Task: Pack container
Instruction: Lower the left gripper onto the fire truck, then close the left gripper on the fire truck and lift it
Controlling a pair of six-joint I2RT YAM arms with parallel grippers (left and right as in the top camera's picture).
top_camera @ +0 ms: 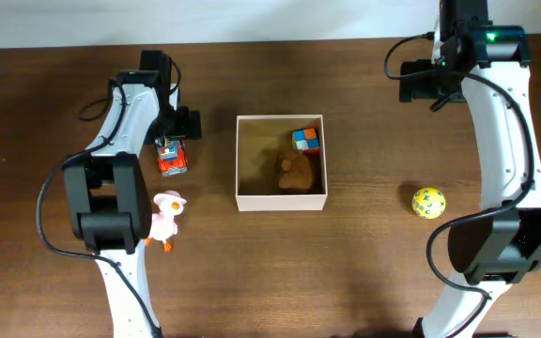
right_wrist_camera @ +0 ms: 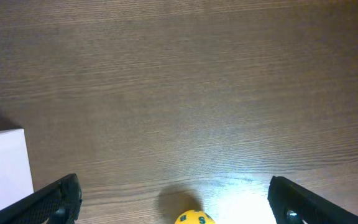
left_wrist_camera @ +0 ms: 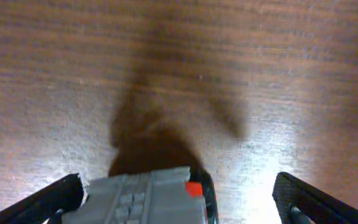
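Overhead: dark brown wooden table [top_camera: 364,282], a white-and-black arm on each side, both claws spread wide and gripping nothing.
The square shallow white-walled container with a tan cardboard floor [top_camera: 281,202] sits at the middle of the table, between the arms. In it lie a brown plush toy [top_camera: 296,172] and, in the far right corner, a small blue, orange and white cube [top_camera: 306,140]. A pink duck-like soft toy [top_camera: 165,218] lies left of the container beside the left arm. Farther back, a red and grey toy car [top_camera: 171,158] is under the left gripper [left_wrist_camera: 179,205], between its open fingers. The right gripper [right_wrist_camera: 182,199] hangs open over bare wood, with a yellow green-marked ball [top_camera: 428,202] right of the container.
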